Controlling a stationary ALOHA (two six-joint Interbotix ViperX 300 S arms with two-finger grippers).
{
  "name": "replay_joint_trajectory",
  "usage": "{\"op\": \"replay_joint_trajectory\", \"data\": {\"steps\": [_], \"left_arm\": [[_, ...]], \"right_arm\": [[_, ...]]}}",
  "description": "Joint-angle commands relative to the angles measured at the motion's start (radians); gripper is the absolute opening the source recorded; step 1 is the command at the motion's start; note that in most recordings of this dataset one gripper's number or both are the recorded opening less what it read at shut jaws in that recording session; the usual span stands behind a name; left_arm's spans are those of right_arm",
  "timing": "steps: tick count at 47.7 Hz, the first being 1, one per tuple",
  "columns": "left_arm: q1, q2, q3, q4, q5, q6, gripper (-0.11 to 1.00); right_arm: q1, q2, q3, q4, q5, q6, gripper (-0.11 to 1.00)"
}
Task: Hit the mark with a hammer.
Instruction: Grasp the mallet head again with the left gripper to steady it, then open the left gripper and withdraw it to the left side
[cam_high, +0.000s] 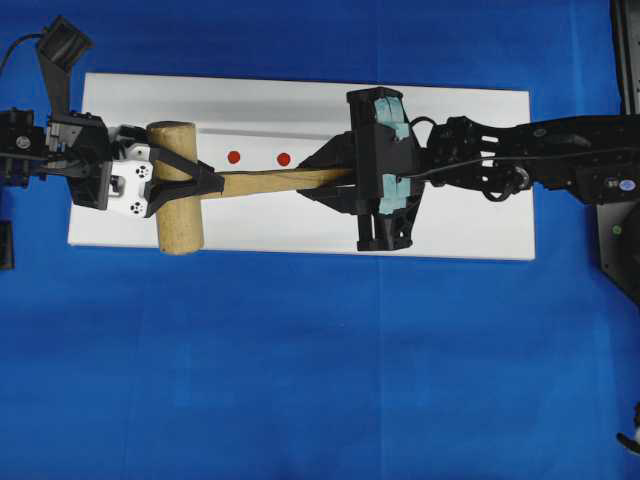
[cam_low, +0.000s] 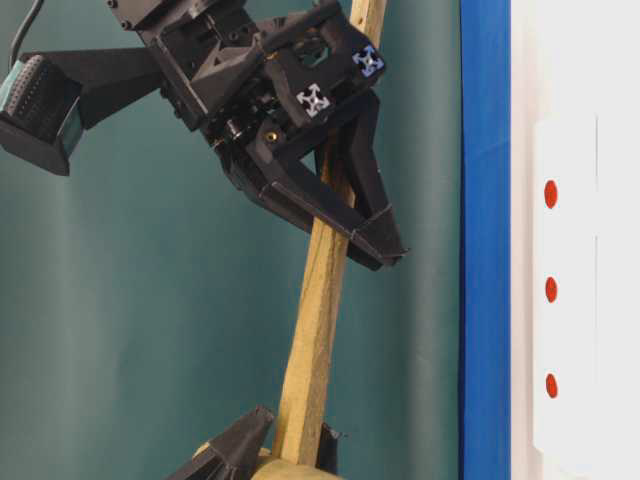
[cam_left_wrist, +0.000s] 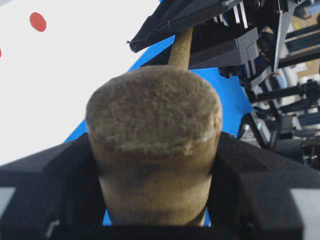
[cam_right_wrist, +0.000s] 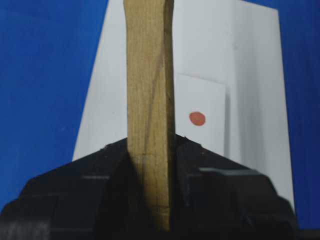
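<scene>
Overhead, one hammer (cam_high: 178, 190) is hanging over the white board (cam_high: 450, 200) on the blue table (cam_high: 300, 350), with two red dots (cam_high: 233, 157) showing beside it. The left tool (cam_high: 208, 183) is straddling the thick head. The right tool (cam_high: 320, 178) is clamping the slim handle.

At table level, three dots are showing in a row. Which one is the mark, I cannot tell.

In the left wrist view, the fingers (cam_left_wrist: 50, 185) are standing wide, flanking the pale, rough wooden head. Whether they are pressing on it, I cannot tell.

In the right wrist view, the fingers (cam_right_wrist: 75, 200) are gripping the squared handle narrowly.
</scene>
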Motion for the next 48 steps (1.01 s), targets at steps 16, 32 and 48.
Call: {"op": "replay_joint_trajectory", "data": {"steps": [16, 32, 48], "left_arm": [[0.005, -0.025, -0.006, 0.002, 0.000, 0.006, 0.87], [0.002, -0.176, 0.087, 0.002, 0.061, 0.002, 0.88], [-0.005, -0.353, 0.153, 0.002, 0.207, 0.011, 0.87]], "right_arm": [[0.002, -0.017, -0.028, 0.009, 0.009, 0.018, 0.07], [0.002, -0.081, 0.025, 0.046, 0.031, 0.018, 0.07], [0.002, -0.124, 0.074, 0.083, 0.037, 0.020, 0.07]]}}
